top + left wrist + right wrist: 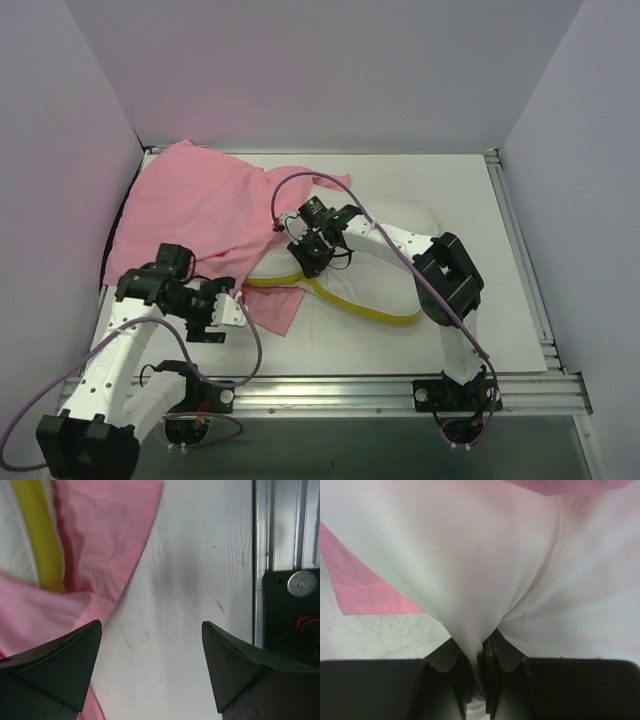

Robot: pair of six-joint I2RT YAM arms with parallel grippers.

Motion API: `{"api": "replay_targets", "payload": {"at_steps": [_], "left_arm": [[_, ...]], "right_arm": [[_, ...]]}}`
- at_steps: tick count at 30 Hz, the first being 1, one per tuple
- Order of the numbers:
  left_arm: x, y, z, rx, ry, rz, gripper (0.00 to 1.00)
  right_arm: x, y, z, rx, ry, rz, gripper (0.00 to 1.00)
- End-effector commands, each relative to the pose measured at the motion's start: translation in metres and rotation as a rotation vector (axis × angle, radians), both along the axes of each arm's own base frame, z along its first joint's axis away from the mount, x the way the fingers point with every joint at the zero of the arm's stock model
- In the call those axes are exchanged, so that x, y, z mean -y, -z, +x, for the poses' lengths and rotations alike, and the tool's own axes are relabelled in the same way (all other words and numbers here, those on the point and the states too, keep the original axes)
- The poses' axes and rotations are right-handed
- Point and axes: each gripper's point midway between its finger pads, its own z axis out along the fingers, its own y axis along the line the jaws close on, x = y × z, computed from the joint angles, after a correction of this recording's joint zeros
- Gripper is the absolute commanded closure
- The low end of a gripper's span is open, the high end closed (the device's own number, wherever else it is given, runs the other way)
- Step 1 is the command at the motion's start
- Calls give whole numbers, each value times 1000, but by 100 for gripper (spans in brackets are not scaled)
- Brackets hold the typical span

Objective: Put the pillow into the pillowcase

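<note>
The white pillow (385, 275) with a yellow trim (360, 305) lies in the middle of the table, its left end under the pink pillowcase (195, 205). My right gripper (312, 245) is shut on a pinch of the pillow's white cloth (480, 580) at its left end. My left gripper (228, 312) is open and empty, well above bare table beside the pillowcase's front corner (107, 535). The yellow trim (37, 535) shows at the top left of the left wrist view.
The table (470, 200) is white, with a metal rail (400, 385) along the near edge and another (520, 240) on the right. Purple walls stand at the back and sides. The pillowcase hangs over the left table edge.
</note>
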Motion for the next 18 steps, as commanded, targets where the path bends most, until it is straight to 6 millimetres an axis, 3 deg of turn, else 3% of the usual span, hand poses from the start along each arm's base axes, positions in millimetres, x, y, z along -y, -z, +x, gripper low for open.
{"api": "replay_targets", "payload": {"at_steps": [1,4,6,8,12,16,17,18], "left_arm": [[28,24,11,119,185,94,10],[49,50,27,166,279,132,9],[66,57,35,179,326,152,9],[70,75,39,126,351,202,4],[80,91,73,172,324,237,5],[85,114,71,132,408,277,23],[88,117,71,126,416,279,42],[91,119,69,115,422,277,53]], "right_arm": [[-7,-17,-9,-64,-15,52,100],[-7,-16,-12,-90,-16,55,100],[-7,-18,-12,-94,-17,59,100],[-6,-20,-11,-100,-12,69,100],[-5,-26,-10,-112,-8,88,100],[-7,-31,-10,-136,0,113,100],[-9,-33,-10,-141,5,121,100],[-10,-36,-10,-147,6,129,100]]}}
